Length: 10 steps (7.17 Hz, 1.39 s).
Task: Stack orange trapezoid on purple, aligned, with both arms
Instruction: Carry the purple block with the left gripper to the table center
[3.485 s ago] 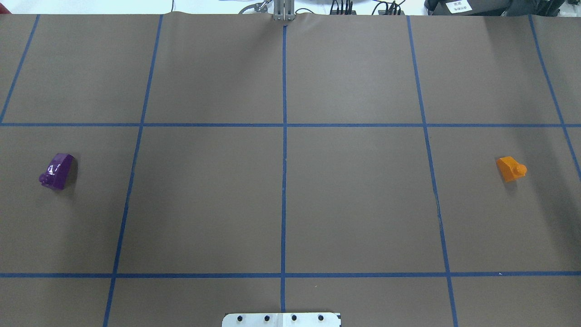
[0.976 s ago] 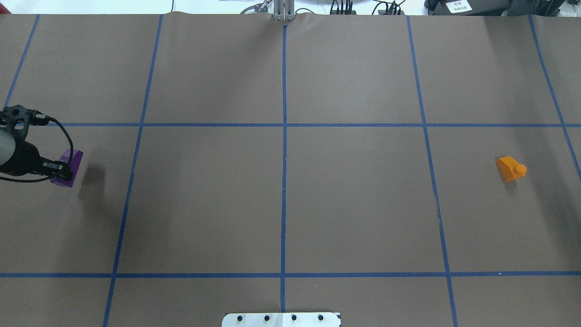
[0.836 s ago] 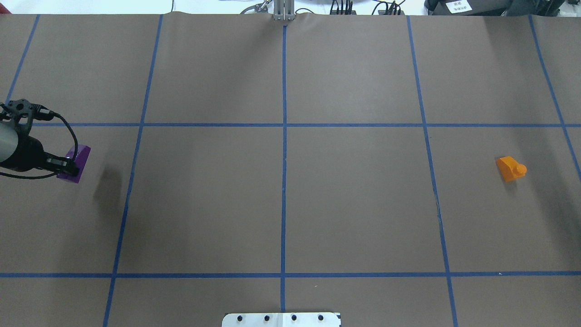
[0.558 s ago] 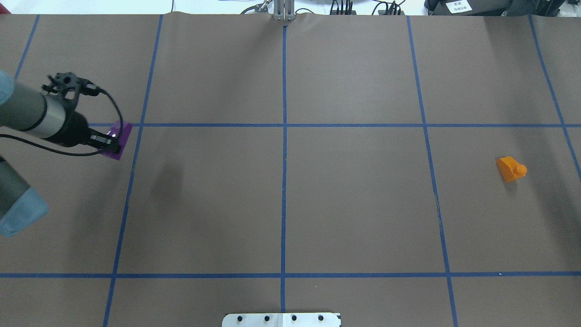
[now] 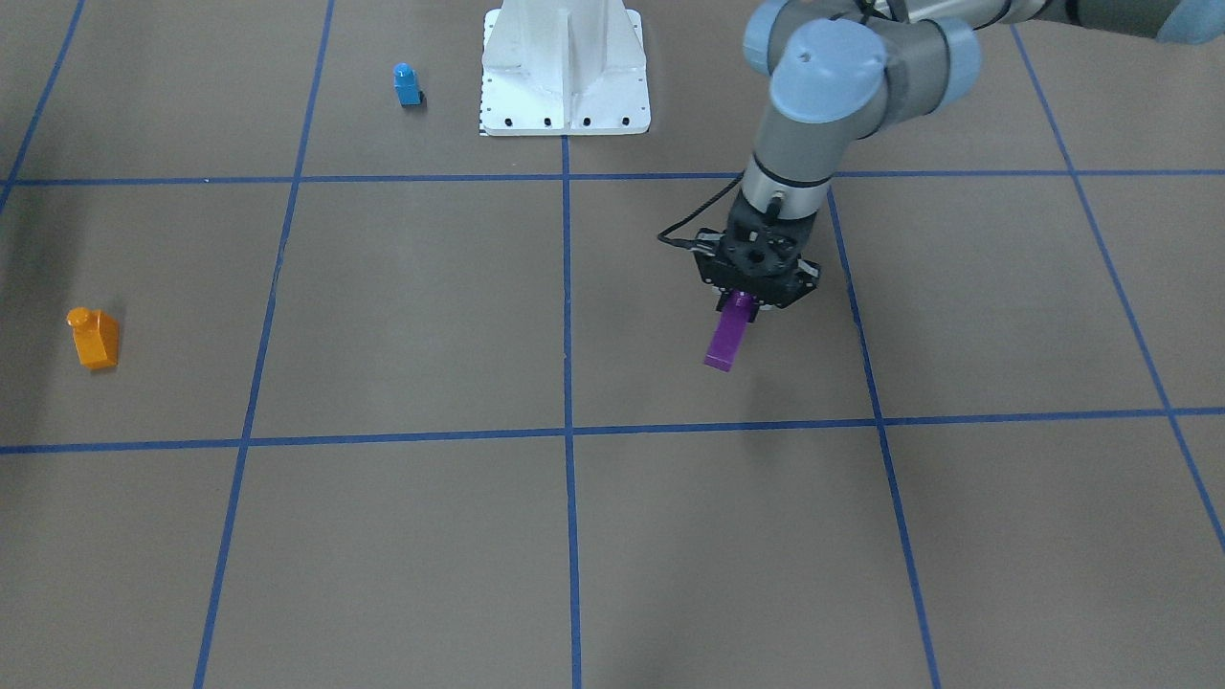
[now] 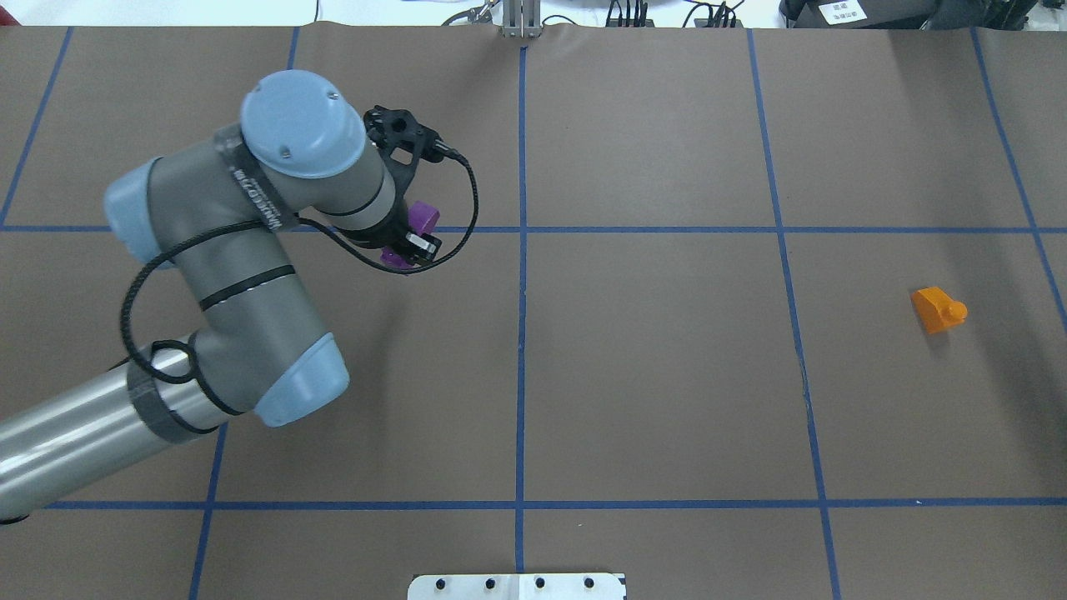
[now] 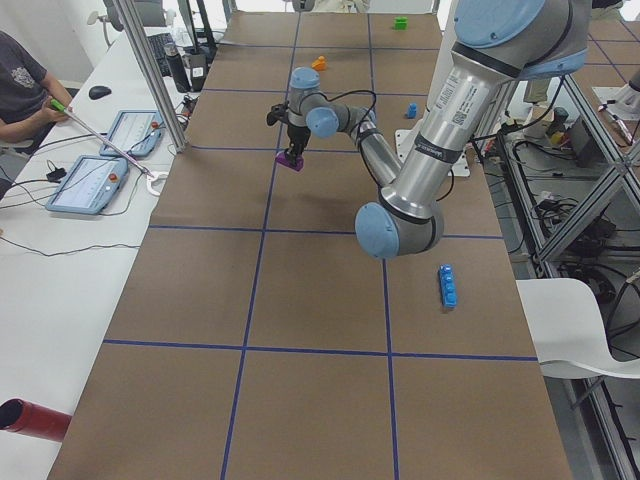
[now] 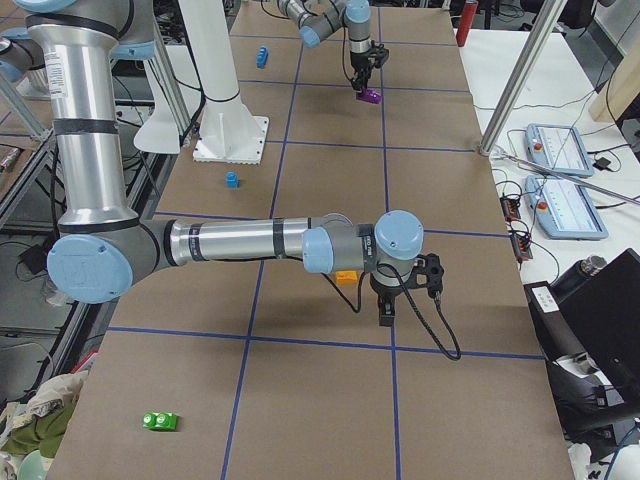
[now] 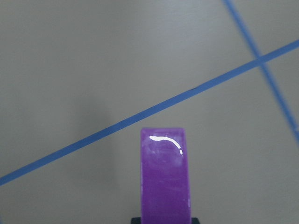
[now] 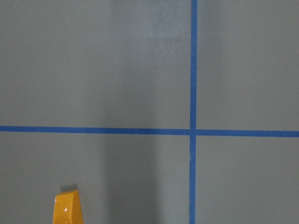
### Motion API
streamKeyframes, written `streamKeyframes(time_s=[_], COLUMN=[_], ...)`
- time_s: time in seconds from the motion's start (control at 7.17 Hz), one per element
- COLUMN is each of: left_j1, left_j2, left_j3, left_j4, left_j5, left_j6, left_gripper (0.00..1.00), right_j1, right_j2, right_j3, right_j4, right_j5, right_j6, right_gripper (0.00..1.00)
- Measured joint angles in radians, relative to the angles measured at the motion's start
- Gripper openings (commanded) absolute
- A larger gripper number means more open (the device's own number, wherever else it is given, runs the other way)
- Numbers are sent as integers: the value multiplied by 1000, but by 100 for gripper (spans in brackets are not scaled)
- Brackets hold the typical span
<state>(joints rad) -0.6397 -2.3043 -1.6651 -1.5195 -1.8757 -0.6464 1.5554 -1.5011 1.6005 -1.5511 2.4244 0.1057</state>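
Note:
My left gripper (image 6: 407, 243) is shut on the purple brick (image 6: 423, 217) and holds it above the table, left of the centre line. The brick hangs from the gripper (image 5: 743, 308) in the front view (image 5: 725, 343) and fills the lower middle of the left wrist view (image 9: 166, 177). The orange trapezoid (image 6: 938, 310) lies on the table at the far right, stud pointing right. It shows in the front view (image 5: 94, 338) and in the right wrist view (image 10: 66, 209). My right gripper (image 8: 386, 308) hovers beside it in the right side view only. It is open.
A small blue single-stud brick (image 5: 408, 84) stands beside the white pedestal base (image 5: 565, 67). A long blue brick (image 7: 448, 286) and a green brick (image 8: 160, 421) lie near the robot's side of the table. Blue tape lines grid the brown table.
My left arm came in from the left, closed on the purple brick, lifted it and carried it right and away towards the table's middle. The orange trapezoid has not moved.

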Motion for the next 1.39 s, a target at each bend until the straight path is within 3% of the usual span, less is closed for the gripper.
streamKeyframes(time_s=[0.42, 0.84, 0.98, 1.25, 1.39], left_j1=[55, 92, 102, 113, 114], left_j2=[-131, -195, -218, -237, -243], left_j3=[256, 353, 387, 433, 442], left_j4=[-143, -176, -182, -206, -210], left_j5=[24, 27, 36, 52, 54], left_j6=[45, 58, 59, 75, 96], left_gripper=[0, 0, 7, 84, 100], right_j1=[-3, -5, -5, -5, -5], right_j2=[0, -1, -1, 0, 0], right_j3=[-1, -1, -4, -15, -17], right_j4=[-1, -1, -1, -1, -1], right_j5=[1, 6, 8, 9, 10], right_j6=[12, 17, 17, 16, 17], right_gripper=[100, 100, 100, 100, 100])
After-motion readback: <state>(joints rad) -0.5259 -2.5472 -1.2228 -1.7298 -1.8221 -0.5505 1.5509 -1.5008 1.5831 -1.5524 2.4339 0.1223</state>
